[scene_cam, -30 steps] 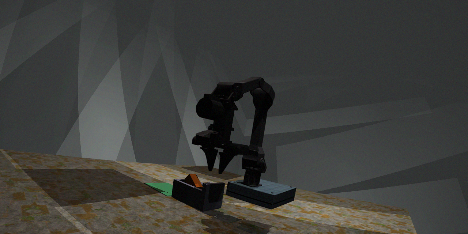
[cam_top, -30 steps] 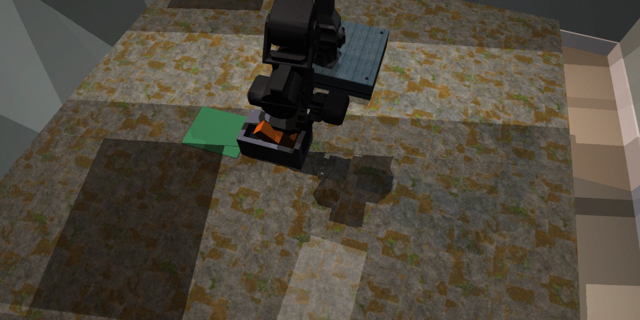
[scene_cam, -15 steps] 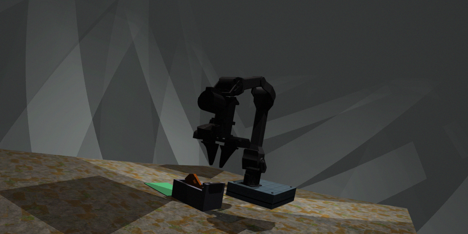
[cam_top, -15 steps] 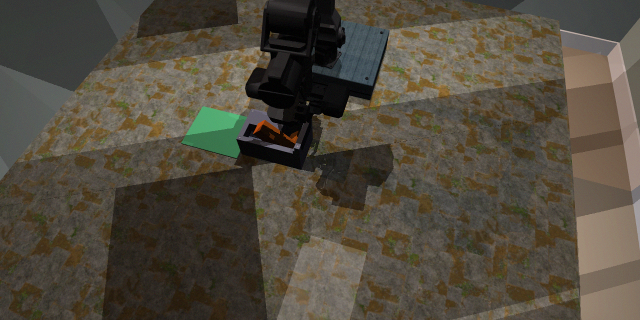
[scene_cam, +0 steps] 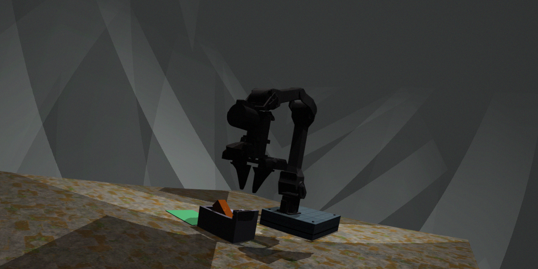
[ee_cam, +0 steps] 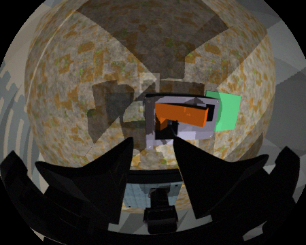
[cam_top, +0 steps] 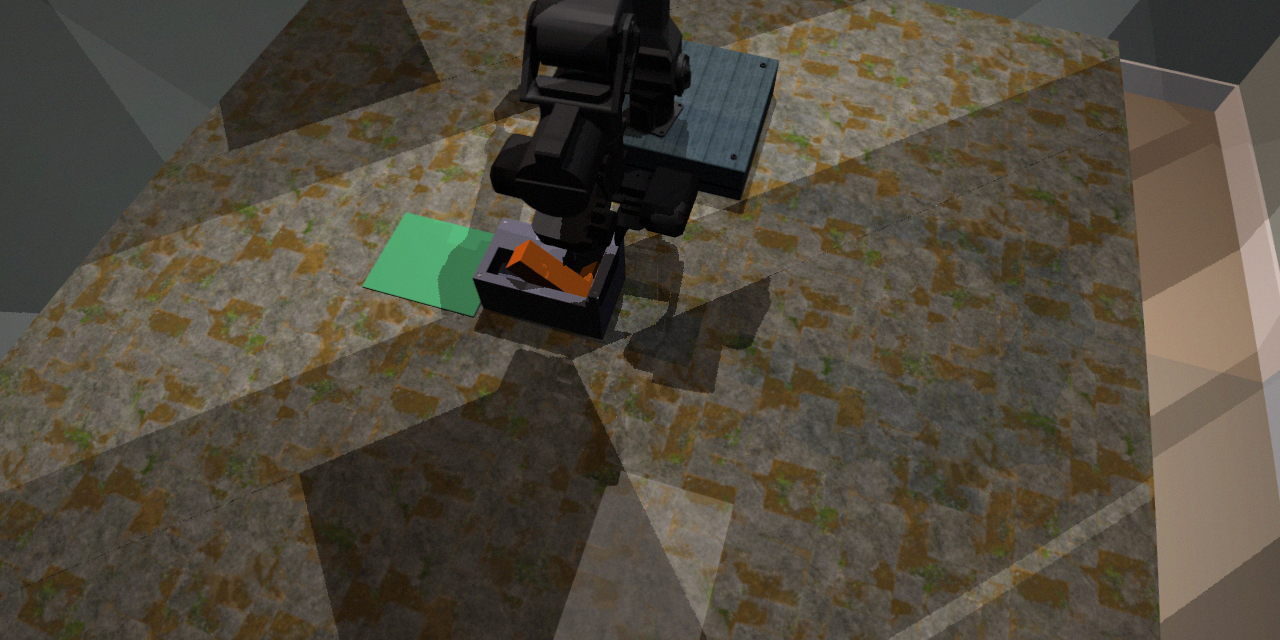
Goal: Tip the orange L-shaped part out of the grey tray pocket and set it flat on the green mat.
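Observation:
The orange part point(cam_top: 550, 267) point(scene_cam: 224, 207) point(ee_cam: 183, 113) is tilted in the grey tray point(cam_top: 537, 305) point(scene_cam: 214, 225) point(ee_cam: 195, 133). Its plain end, on the mat's side, stands up out of the pocket. Its L-shaped end is sunk low at the opposite side, partly hidden by the gripper in the top view. The green mat point(cam_top: 407, 262) point(scene_cam: 182, 214) point(ee_cam: 230, 110) lies beside the tray, with nothing on it. My gripper point(scene_cam: 248, 190) point(ee_cam: 153, 141) is partly open and empty, pointing down, above tray height and clear of the part.
The blue-grey base block point(cam_top: 733, 108) point(scene_cam: 301, 225) point(ee_cam: 136, 195) carries the arm and stands behind the tray. The tray's high end wall point(cam_top: 606, 271) stands beside the sunken L-shaped end.

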{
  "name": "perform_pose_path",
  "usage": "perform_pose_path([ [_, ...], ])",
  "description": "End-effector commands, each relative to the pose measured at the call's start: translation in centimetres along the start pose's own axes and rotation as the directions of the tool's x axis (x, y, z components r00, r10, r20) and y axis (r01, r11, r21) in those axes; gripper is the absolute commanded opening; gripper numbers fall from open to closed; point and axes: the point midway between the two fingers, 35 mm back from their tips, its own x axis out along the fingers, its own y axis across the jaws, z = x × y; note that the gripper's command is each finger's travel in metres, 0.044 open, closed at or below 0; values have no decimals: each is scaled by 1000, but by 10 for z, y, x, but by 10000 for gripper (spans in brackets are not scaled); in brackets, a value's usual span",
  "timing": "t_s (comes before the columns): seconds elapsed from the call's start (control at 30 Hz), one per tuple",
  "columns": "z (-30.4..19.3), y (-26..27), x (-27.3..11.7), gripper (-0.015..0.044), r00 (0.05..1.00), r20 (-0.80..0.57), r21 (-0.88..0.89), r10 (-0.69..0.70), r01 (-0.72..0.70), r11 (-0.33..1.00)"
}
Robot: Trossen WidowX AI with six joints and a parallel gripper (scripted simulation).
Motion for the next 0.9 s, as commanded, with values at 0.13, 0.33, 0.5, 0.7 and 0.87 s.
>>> perform_pose_path([
  [0.13,6,-22,0,280,1000,-2,452,-4,4,892],
  [0.33,9,-56,-1,280,1000,-9,915,-8,11,404],
  [0.5,10,-76,-1,280,1000,-13,1000,-9,13,21],
  [0.7,10,-76,5,280,1000,-13,1000,-9,13,21],
  [0.87,9,-76,29,280,1000,-13,1000,-9,13,21],
])
